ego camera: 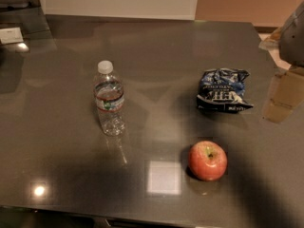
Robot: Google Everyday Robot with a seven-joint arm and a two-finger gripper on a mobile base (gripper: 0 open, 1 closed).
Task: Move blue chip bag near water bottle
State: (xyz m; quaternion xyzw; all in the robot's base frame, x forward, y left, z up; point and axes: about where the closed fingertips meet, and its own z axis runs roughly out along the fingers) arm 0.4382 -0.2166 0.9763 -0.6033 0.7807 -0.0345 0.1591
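Observation:
The blue chip bag [222, 90] lies crinkled on the dark table [156, 46], right of centre. The water bottle [109, 99] stands upright left of centre, clear with a white cap and a red and green banded label. A wide stretch of table separates the bag and the bottle. A grey part of my gripper [293, 32] shows at the upper right edge of the view, above and to the right of the bag, apart from it; most of it is cut off by the frame.
A red apple [207, 160] sits in front of the chip bag, near the table's front edge. A tan part of my gripper [284, 95] is at the table's right edge. A white card [10, 34] lies at the far left.

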